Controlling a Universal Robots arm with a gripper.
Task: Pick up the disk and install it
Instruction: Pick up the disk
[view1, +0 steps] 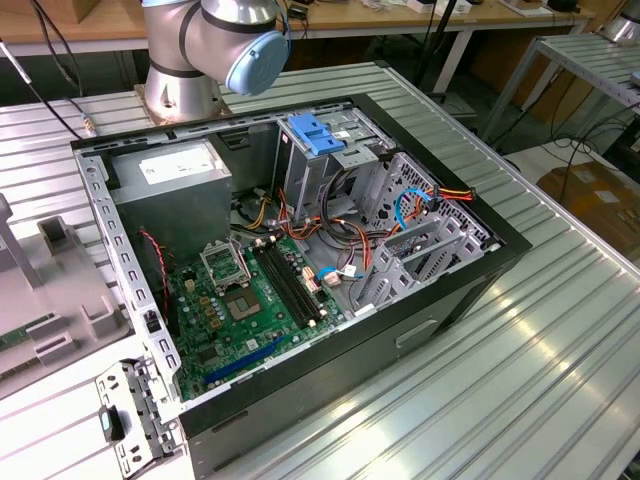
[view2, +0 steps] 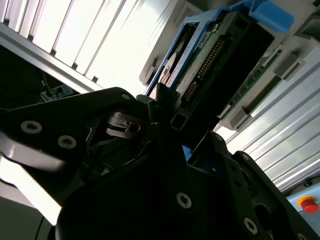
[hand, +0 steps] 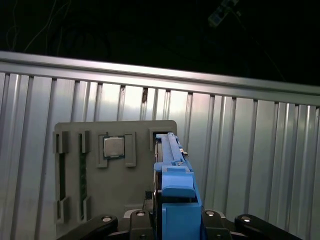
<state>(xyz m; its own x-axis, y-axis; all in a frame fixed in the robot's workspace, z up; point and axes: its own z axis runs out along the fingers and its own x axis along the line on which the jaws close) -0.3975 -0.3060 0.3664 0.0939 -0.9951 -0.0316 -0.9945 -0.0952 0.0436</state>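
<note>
Ribbed metal bench (hand: 240, 130) beneath; gripper (hand: 175, 218) seems clenched on the disk (hand: 172, 160) by its stiff blue rails: rigid, weighty, shock-fragile.

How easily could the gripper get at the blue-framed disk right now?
Probably yes, easily: in the second wrist view the gripper sits right against one end of the disk, with nothing between them.
</note>
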